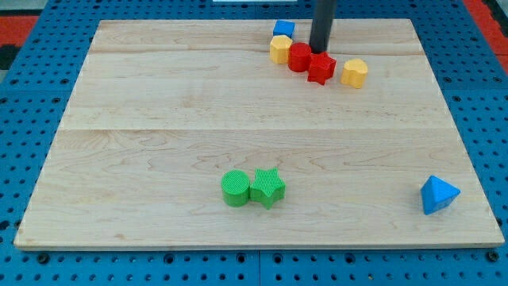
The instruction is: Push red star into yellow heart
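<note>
rod [322, 24] cut off by view's top; red star hides part of my tip.

My tip [319, 50] stands near the view's top, the dark rod rising straight up out of frame.

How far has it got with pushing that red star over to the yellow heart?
Nearly there, not done. My tip sits just above the red star, between it and the red round block. The star lies close to the yellow heart on the view's right, but a small gap shows. Left: close that gap.
</note>
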